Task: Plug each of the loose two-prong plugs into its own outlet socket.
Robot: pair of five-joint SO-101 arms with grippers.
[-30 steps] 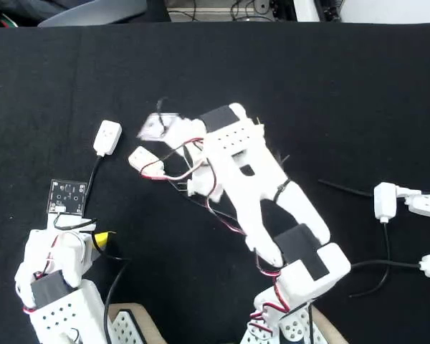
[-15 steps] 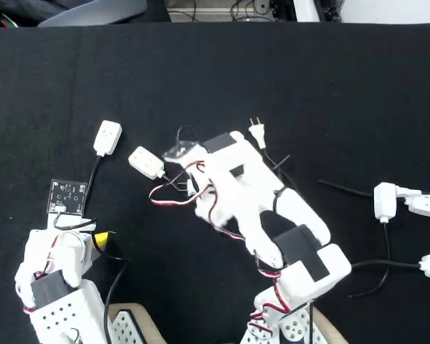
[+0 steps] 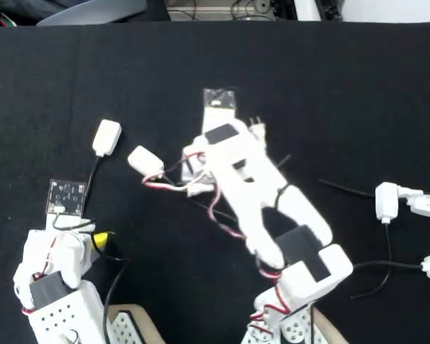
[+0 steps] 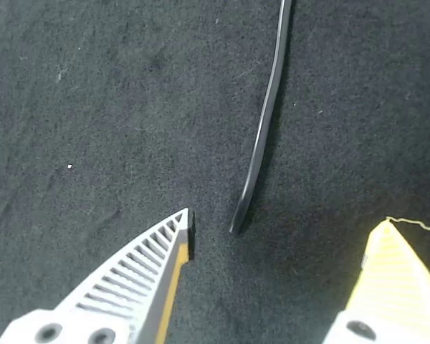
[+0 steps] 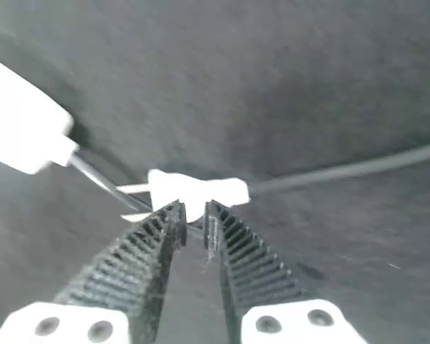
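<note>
Now right gripper (image 5: 193, 209) has swung over, jaws nearly shut and empty near the plug (image 5: 195, 189); left gripper (image 4: 284, 217) spread.

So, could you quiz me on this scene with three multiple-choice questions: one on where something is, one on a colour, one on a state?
1. The black cable's loose end lies:
A) on the cloth ahead of the left gripper
B) in a socket
C) across the yellow finger

2. The two-prong plug is:
A) red
B) white
C) blue

3. The left gripper is:
A) shut on a plug
B) shut, empty
C) open, empty

Answers:
1 A, the end rests on bare cloth ahead of the tips.
2 B, its body shows white.
3 C, its fingers stand wide apart, gripping nothing.
</note>
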